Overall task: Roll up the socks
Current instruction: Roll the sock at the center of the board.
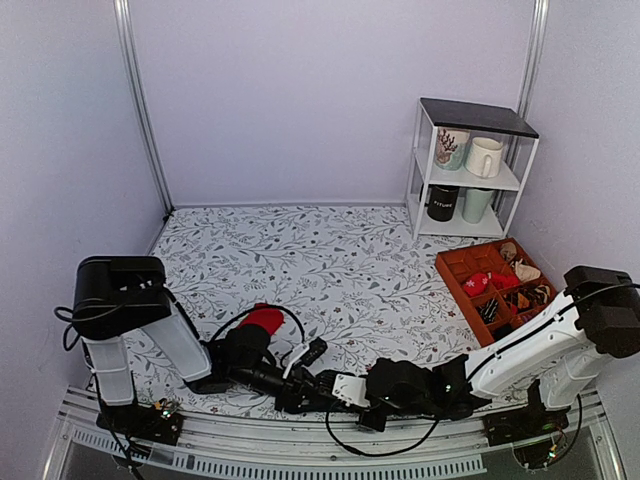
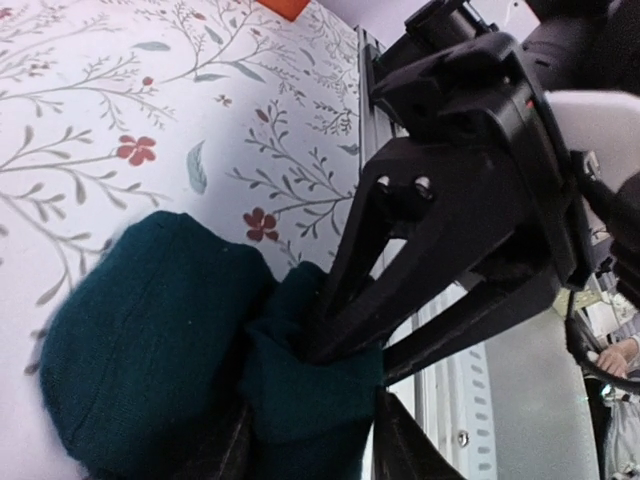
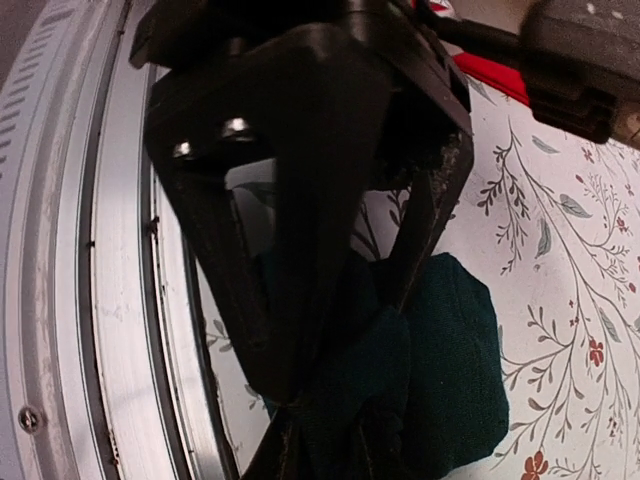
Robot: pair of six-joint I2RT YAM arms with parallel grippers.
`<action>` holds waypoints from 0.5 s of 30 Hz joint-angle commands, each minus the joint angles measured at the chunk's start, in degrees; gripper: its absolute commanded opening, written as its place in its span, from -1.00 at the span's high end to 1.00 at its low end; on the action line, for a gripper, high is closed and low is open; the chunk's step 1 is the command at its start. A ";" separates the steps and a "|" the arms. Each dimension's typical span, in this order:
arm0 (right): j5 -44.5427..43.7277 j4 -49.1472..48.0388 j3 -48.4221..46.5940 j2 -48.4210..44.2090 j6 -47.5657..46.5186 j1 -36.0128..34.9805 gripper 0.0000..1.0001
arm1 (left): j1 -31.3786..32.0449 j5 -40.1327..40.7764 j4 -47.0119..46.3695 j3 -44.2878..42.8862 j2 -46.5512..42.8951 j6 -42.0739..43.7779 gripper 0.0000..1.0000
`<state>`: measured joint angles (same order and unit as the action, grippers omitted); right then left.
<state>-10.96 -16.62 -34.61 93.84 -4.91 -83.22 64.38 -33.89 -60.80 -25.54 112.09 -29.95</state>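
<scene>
The dark teal sock (image 2: 140, 370) lies bunched on the floral mat close to the front rail; it also shows in the right wrist view (image 3: 455, 370). In the top view both grippers hide it. My left gripper (image 2: 310, 425) is letting go of a fold of it. My right gripper (image 3: 330, 440) faces the left one and is shut on the same bunch; its black fingers (image 2: 345, 300) pinch the fabric. The two meet tip to tip in the top view, the left gripper (image 1: 298, 385) and the right gripper (image 1: 326, 386). The red sock (image 1: 263, 319) lies behind the left wrist, loose.
A white shelf (image 1: 425, 170) with mugs stands at the back right. An orange tray (image 1: 455, 265) of small items sits in front of it. The aluminium front rail (image 1: 300, 460) runs just beside the grippers. Black cables loop over the mat near the red sock.
</scene>
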 commanded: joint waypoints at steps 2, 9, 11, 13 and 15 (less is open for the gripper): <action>7.27 6.34 1.07 4.46 9.37 0.39 0.85 | 0.27 4.95 15.53 3.00 -6.82 7.92 -0.44; 20.07 12.27 -0.28 2.73 15.50 6.51 0.84 | 3.57 18.58 22.67 3.75 -23.03 25.71 -0.99; 24.11 14.68 -1.26 2.97 16.54 8.96 0.84 | 5.06 21.36 21.50 4.91 -25.09 30.11 -0.99; 27.74 16.77 -2.16 3.47 17.25 10.91 0.84 | 6.18 22.75 20.12 5.54 -25.20 33.39 -0.99; 32.06 18.03 -2.81 4.18 17.43 13.09 0.84 | 6.41 23.18 19.80 5.26 -23.70 35.23 -0.99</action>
<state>9.32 -12.73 -37.98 94.80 9.30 -73.38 69.43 -16.03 -42.15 -21.15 86.98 -4.21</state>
